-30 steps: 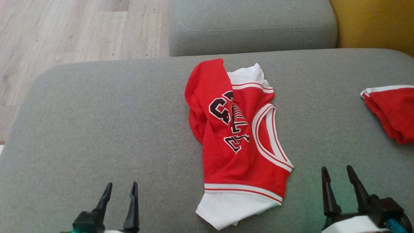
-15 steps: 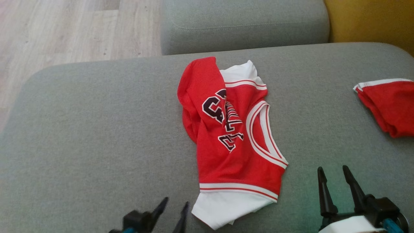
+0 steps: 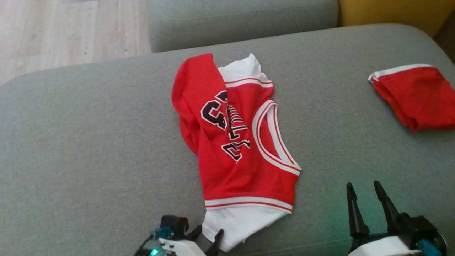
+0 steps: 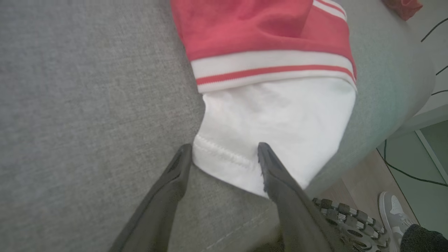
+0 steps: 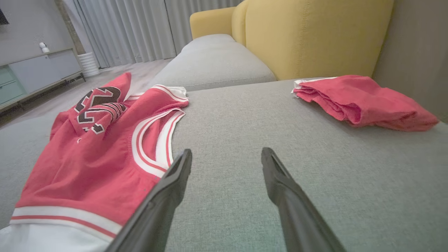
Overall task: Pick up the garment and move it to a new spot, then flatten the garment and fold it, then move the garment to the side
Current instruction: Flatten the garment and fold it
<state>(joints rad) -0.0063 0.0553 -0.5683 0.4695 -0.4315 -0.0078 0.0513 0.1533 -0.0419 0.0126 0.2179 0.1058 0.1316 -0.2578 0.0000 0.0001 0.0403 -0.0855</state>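
1. The left gripper (image 3: pixel 209 233), at six o'clock in the head view, is showing two long dark fingers (image 4: pixel 164 196), matte charcoal and tapering to narrow tips.
2. Behind them a black block (image 3: pixel 173 224) is joining a white housing (image 3: pixel 181 246), with a teal fitting (image 3: pixel 163 233) at its nine o'clock side and a small green light (image 3: pixel 153 252) glowing just below.
3. A dark wheel with rows of small rollers is showing beyond one finger, down by the floor, at five o'clock in the left wrist view.
4. The right gripper (image 3: pixel 363 185), at five o'clock in the head view, is showing the same dark pointed pair, rising from a black mount (image 3: pixel 414 224) on a white forearm shell (image 3: pixel 385 247), with a blue fitting (image 3: pixel 424 246) peeking out at its three o'clock side.
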